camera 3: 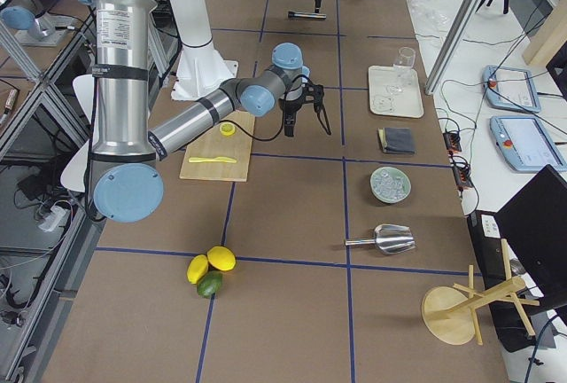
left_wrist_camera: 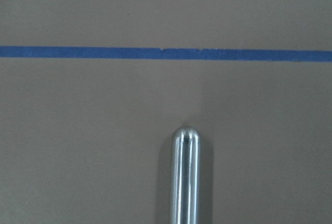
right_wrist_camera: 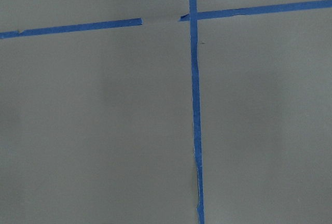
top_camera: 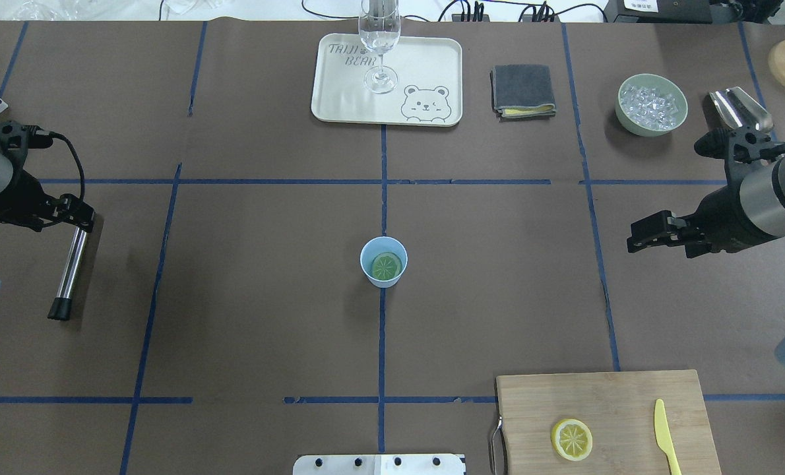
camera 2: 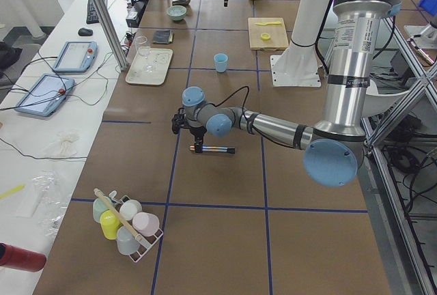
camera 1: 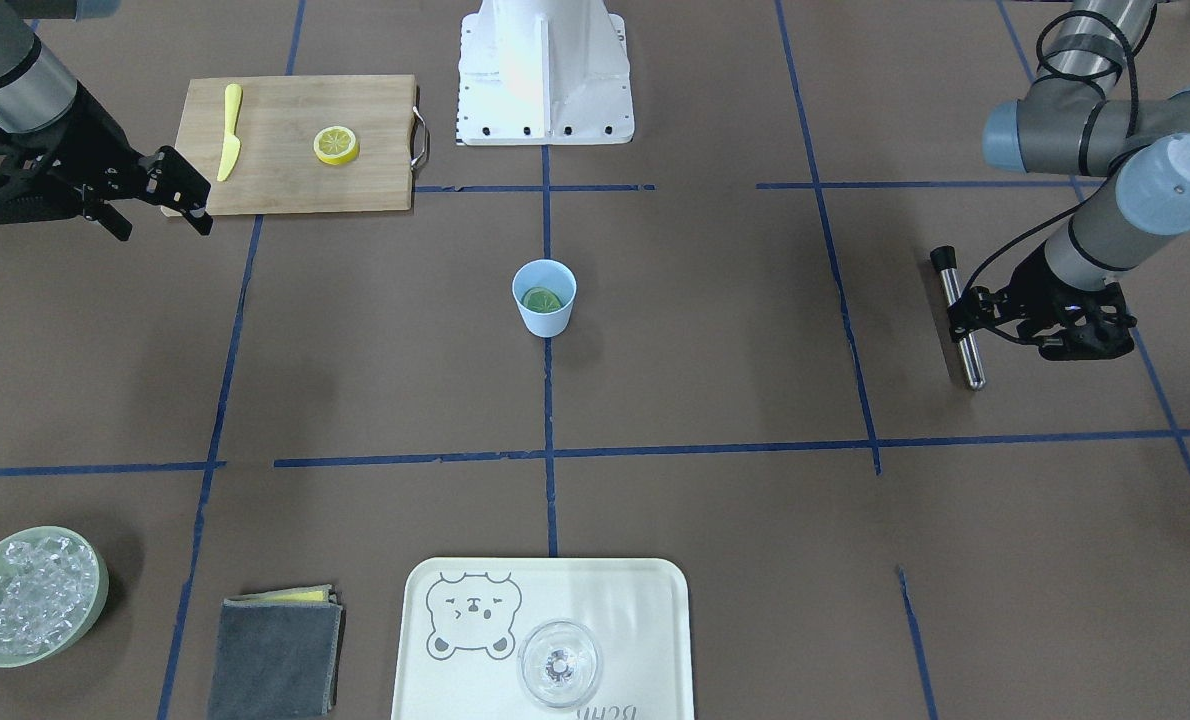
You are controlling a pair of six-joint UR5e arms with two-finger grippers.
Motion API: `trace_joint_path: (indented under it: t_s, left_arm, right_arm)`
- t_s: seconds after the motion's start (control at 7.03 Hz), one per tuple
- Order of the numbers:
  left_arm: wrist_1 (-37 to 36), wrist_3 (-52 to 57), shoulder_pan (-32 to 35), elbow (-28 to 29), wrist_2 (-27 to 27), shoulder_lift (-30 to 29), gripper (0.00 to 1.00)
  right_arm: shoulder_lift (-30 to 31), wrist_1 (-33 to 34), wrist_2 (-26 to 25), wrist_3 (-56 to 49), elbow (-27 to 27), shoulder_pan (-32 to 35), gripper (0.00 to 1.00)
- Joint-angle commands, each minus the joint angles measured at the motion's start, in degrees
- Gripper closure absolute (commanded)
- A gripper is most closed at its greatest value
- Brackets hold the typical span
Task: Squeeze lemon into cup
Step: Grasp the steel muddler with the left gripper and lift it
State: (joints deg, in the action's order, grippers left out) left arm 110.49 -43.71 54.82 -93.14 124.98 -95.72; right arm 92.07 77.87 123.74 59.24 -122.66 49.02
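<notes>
Plastic cup (camera 1: pixel 543 322) already holds a lime slice (camera 1: pixel 543 298); with the right gripper (camera 1: pixel 165 230) spread empty, a careless swing by the left gripper (camera 1: pixel 963 318), clamped on a metal rod (camera 1: pixel 967 355), could topple it.

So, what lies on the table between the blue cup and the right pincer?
Nothing stands there. In the overhead view, the stretch between the cup and the open right pincer is bare brown table, crossed only by one blue tape line.

"BEAR" printed on the cream tray (top_camera: pixel 340 99)
</notes>
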Motion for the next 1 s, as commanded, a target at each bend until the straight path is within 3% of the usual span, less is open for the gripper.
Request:
trace_joint_path:
  t_s: [0.0,0.43,0.85]
  left_arm:
    - [0.1,0.2,-1.7,1.7,-1.1,-0.9,0.08]
    - [0.1,0.3,-2.8,2.2,-1.1,-1.0,0.12]
    - [0.2,0.3,-3.6,2.6,-1.1,-0.8,0.25]
  right_arm:
    - [0.0,0.0,0.0,0.0,0.0,-0.1,0.00]
    - [0.0,0.0,0.0,0.0,0.0,-0.1,0.00]
    - [-0.1,0.0,0.0,0.1,-0.1,-0.1,0.00]
